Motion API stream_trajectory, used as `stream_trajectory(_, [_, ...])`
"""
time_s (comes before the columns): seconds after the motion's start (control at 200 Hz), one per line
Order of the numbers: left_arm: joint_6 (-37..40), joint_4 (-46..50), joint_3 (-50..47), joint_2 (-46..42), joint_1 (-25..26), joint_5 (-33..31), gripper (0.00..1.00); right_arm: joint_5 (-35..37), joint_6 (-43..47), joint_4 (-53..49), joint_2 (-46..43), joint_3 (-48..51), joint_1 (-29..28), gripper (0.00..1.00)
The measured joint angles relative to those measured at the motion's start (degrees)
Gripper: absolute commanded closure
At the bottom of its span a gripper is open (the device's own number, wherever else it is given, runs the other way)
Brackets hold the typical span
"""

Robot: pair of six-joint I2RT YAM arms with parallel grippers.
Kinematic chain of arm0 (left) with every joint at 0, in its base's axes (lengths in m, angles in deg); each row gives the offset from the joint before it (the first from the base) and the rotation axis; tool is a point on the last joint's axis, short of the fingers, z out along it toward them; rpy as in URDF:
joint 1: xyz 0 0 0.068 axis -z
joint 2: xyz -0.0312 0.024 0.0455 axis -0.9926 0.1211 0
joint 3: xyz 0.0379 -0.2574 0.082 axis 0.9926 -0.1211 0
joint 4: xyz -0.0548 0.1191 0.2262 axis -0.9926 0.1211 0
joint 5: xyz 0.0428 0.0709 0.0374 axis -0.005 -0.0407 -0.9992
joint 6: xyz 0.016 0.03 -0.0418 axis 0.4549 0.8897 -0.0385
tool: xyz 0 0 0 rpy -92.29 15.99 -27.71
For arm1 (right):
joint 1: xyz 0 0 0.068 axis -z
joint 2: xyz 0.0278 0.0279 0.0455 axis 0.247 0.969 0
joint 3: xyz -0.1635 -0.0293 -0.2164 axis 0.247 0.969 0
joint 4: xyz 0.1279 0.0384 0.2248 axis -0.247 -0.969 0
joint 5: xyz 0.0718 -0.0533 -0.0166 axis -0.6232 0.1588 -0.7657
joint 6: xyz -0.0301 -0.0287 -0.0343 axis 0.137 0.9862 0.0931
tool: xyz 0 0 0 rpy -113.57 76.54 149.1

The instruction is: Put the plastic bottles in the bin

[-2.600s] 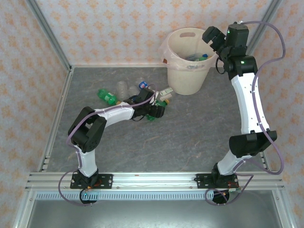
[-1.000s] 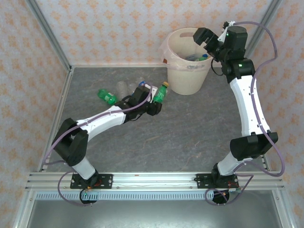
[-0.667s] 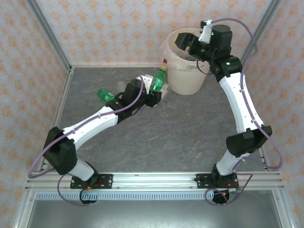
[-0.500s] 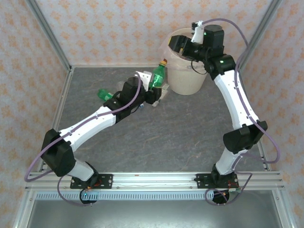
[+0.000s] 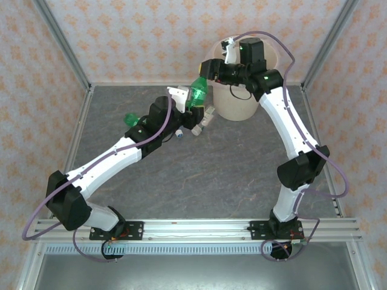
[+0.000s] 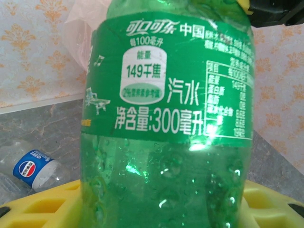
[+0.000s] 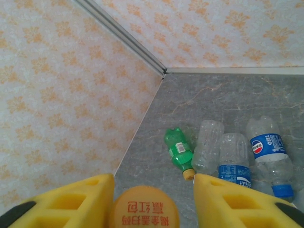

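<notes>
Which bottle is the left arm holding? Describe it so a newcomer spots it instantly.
Find the big cream bin at the far edge of the table. Just off its left rim, the left pincer holds a green bottle upright, up off the surface. Unlike the other bottles, which lie flat, it is raised, with its yellow cap between the fingers of the right pincer.

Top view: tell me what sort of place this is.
Probably a robot test cell, not a home: two arms bolted to a rail, patterned wall panels in metal framing, a bin on a table.
</notes>
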Motion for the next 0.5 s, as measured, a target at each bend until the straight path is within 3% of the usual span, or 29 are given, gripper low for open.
stream_trajectory(0.115, [0.0,0.0,0.0,0.0,0.1,0.0,0.48,-0.4,0.1,-0.2,0.0,0.1,-0.4,0.56])
stream_trajectory(0.305, [0.0,0.1,0.0,0.0,0.1,0.0,0.47,-1.3,0.7,-0.9,0.0,0.6,-0.9,0.65])
stream_trajectory(0.395, [0.0,0.2,0.0,0.0,0.1,0.0,0.47,-1.3,0.5,-1.0,0.0,0.6,-0.8,0.77])
stream_trajectory(0.496, [0.0,0.3,0.0,0.0,0.1,0.0,0.46,-1.3,0.4,-1.0,0.0,0.6,-0.8,0.78])
